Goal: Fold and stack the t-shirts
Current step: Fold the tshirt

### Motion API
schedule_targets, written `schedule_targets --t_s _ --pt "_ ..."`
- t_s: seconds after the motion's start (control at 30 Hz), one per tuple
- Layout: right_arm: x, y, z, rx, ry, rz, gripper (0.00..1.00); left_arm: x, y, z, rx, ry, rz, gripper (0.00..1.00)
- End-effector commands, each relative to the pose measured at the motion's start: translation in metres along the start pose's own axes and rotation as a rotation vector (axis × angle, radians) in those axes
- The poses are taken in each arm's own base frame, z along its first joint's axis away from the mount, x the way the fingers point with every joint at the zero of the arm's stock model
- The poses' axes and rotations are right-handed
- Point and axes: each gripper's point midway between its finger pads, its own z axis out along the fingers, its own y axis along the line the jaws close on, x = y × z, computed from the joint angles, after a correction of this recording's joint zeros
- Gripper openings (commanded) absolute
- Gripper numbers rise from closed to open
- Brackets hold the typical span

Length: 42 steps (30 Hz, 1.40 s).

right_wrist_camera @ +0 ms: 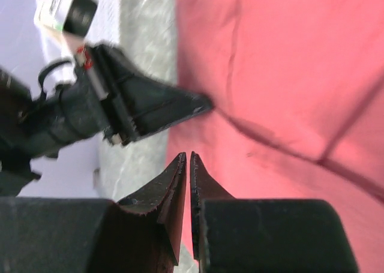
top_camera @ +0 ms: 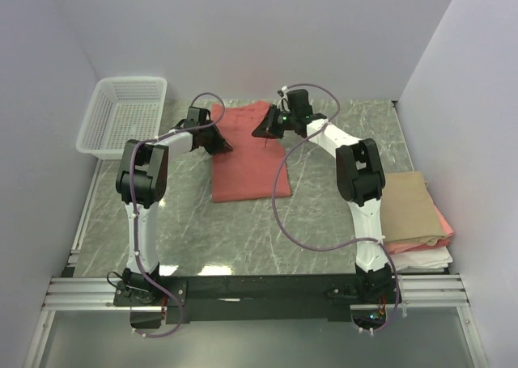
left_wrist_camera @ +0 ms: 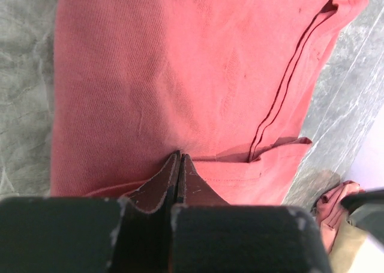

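The salmon-red t-shirt (top_camera: 247, 154) lies folded into a long strip at the back middle of the table. It fills the left wrist view (left_wrist_camera: 180, 63) and the right wrist view (right_wrist_camera: 288, 75). My left gripper (top_camera: 220, 144) is at the shirt's left edge about halfway along its length. Its jaws (left_wrist_camera: 179, 156) are shut on the cloth, with creases running from the tips. My right gripper (top_camera: 264, 131) is over the shirt's right side. Its jaws (right_wrist_camera: 187, 156) are closed to a hairline gap with no cloth between them. The left gripper also shows in the right wrist view (right_wrist_camera: 201, 104).
A white mesh basket (top_camera: 121, 117) stands at the back left. A stack of folded shirts sits at the right edge: tan (top_camera: 413, 206) on top, pink (top_camera: 443, 222) under it, white (top_camera: 421, 259) at the bottom. Walls close in the table on three sides.
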Motion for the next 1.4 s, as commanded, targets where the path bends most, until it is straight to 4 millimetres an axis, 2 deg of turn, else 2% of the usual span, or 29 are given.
schedule_targets --t_s 0.0,0.13,0.17,0.37,0.5,0.73,0.8,0.83,0.9,0.93,1.0,1.03,1.13,1.17,1.2,1.23,1.27,1.33,1.37 --pt "0.025 0.013 0.008 -0.110 0.080 0.020 0.13 -0.012 -0.020 -0.011 0.054 -0.027 0.036 0.01" --pt "0.043 -0.008 0.025 -0.106 0.129 0.077 0.13 -0.014 -0.019 -0.011 0.053 -0.027 0.038 0.01" --pt "0.049 -0.021 0.032 -0.088 0.144 0.100 0.13 -0.014 -0.019 -0.011 0.055 -0.026 0.037 0.01" --pt "0.056 -0.061 0.045 -0.016 0.164 0.227 0.12 -0.015 -0.016 -0.012 0.052 -0.022 0.036 0.01" --pt "0.057 -0.073 0.047 0.017 0.164 0.264 0.12 -0.018 -0.019 -0.018 0.061 -0.029 0.044 0.01" --pt "0.061 -0.081 0.037 0.112 0.165 0.278 0.12 -0.024 -0.033 -0.032 0.092 -0.047 0.051 0.01" --pt "0.062 -0.079 0.036 0.115 0.166 0.269 0.12 -0.022 -0.031 -0.032 0.087 -0.046 0.047 0.05" --pt "0.060 -0.074 0.036 0.100 0.156 0.247 0.12 -0.022 -0.033 -0.033 0.094 -0.047 0.050 0.10" --pt "0.050 -0.059 0.030 0.074 0.125 0.200 0.13 -0.023 -0.041 -0.039 0.132 -0.059 0.068 0.17" --pt "0.045 -0.055 0.028 0.073 0.111 0.187 0.14 -0.026 -0.045 -0.042 0.144 -0.070 0.076 0.25" --pt "0.027 -0.039 0.024 0.049 0.081 0.136 0.16 -0.034 -0.054 -0.050 0.159 -0.099 0.088 0.29" --pt "0.027 -0.038 0.022 0.059 0.093 0.137 0.16 -0.035 -0.056 -0.052 0.161 -0.102 0.098 0.32" --pt "0.011 -0.021 0.015 0.037 0.064 0.084 0.17 -0.040 -0.062 -0.064 0.157 -0.130 0.114 0.34" --pt "0.002 -0.008 0.005 0.023 0.035 0.055 0.17 -0.042 -0.068 -0.074 0.170 -0.149 0.123 0.34" --pt "0.000 -0.006 0.000 0.026 0.024 0.047 0.18 -0.038 -0.062 -0.076 0.156 -0.150 0.117 0.34" --pt "-0.009 0.006 -0.011 0.013 -0.005 0.024 0.20 -0.040 -0.060 -0.080 0.138 -0.175 0.117 0.34" --pt "-0.011 0.006 -0.016 0.017 -0.012 0.019 0.20 -0.042 -0.063 -0.091 0.137 -0.196 0.116 0.34" --pt "-0.019 0.006 -0.031 0.036 -0.041 0.023 0.22 -0.034 -0.052 -0.096 0.101 -0.199 0.092 0.34" --pt "-0.024 0.014 -0.043 0.043 -0.063 0.011 0.23 -0.032 -0.057 -0.108 0.115 -0.212 0.089 0.33"
